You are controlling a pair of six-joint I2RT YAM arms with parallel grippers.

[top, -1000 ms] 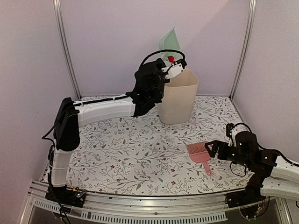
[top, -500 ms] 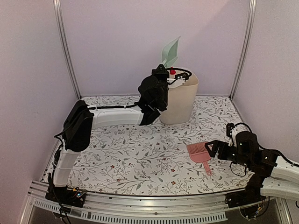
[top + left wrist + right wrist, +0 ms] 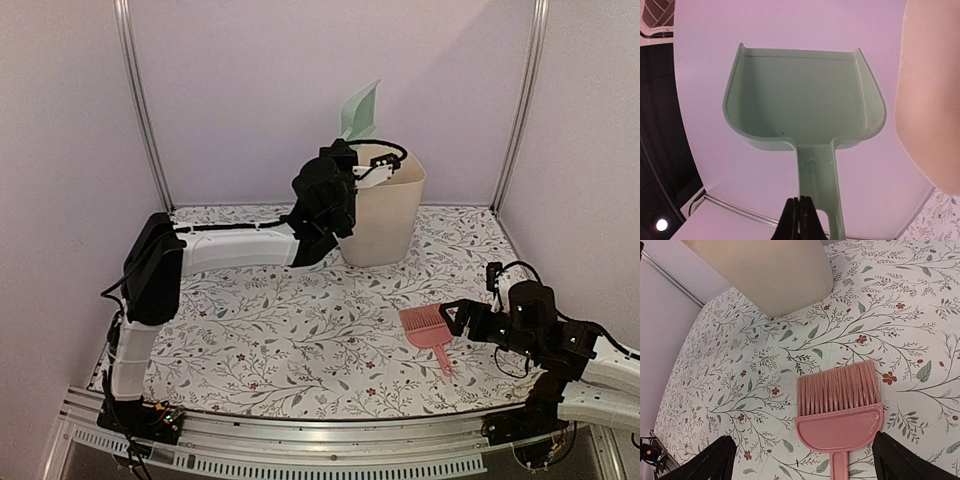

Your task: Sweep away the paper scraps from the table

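Paper scraps, and there are none to be seen! Not one wad on the counter (image 3: 300, 340) in the overhead view, and nothing on the printed stretch under the right wrist camera either. Best guess: they're down in the beige bin (image 3: 388, 215) at the back of the counter. Its inside is hidden from every view, so that's a judgement, not a sighting.

Right above that bin's rim, the mint-green dustpan (image 3: 800, 100) is tipped up on end. The left wrist view looks straight into its tray: bare, not a scrap in it. The left fingers (image 3: 799, 220) are clenched together on the pan's handle, holding it aloft near the back wall.

Out to the near right, the pink brush (image 3: 838, 405) lies flat on the counter, bristles pointing towards the bin and well apart from it. The right fingers (image 3: 707, 462) are spread wide, released, one to either side of the brush handle in the wrist view. Whether they touch it, I cannot tell.

So where does that leave us? The sweeping and the tipping look done, and the counter reads as clean. What's left, by my reckoning, is only tidying: setting the dustpan down and drawing both arms back.
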